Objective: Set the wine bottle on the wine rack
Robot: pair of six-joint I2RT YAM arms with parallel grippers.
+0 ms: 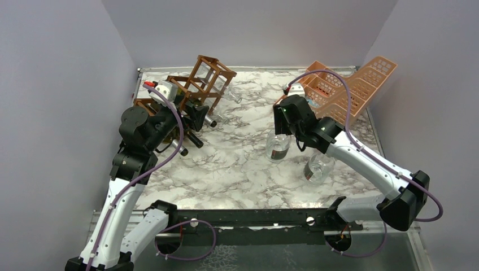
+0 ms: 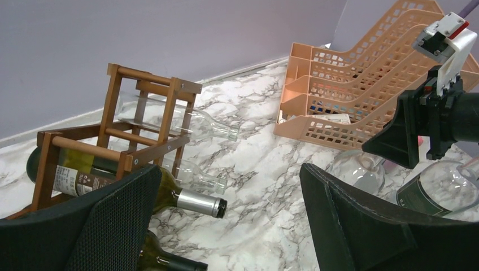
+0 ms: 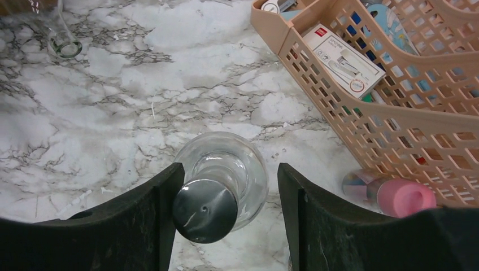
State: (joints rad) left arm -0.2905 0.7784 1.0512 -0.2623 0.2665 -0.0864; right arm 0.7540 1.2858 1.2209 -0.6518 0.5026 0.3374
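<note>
Right gripper [image 3: 229, 167] straddles the top of the clear glass wine bottle with silver screw cap [image 3: 204, 210] but isn't clamped. One finger sits at the cap, the other shows a gap, so it's off-centre. The bottle stands upright on the white marble-pattern table [image 1: 237, 169], right of centre and about mid-depth.

Grip advice:
- Centre the jaws on the neck first, or the closing finger will likely shove the top sideways and tip it.
- Take it below the cap. Glass is slick, so get a firm squeeze before lifting.
- Lift straight up, then tilt.

Left gripper [image 2: 229, 169] is spread wide and empty, hanging just in front of the brown wooden slatted wine rack [image 1: 206, 82] at the table's far-left corner. The rack already holds a dark green labelled bottle [image 2: 113, 180] low down and a clear empty bottle [image 2: 192, 123] above, necks poking toward the table's middle. I can't tell from these views which cell is free. The bottle probably has to go in lying down.

Room to move:
- The peach-orange perforated plastic basket [image 1: 344, 87] fills the far-right corner, just beside the bottle, with a small pink-capped item [image 3: 404, 197] at its foot.
- A second clear glass bottle [image 1: 319, 166] stands near, toward the near edge by the right forearm. Don't swing that way.
- Open marble runs leftward to the rack, so that's the lane.
- The left arm sits in front of the rack and likely must back off or take a handover.
- Walls hug the left and far edges.
</note>
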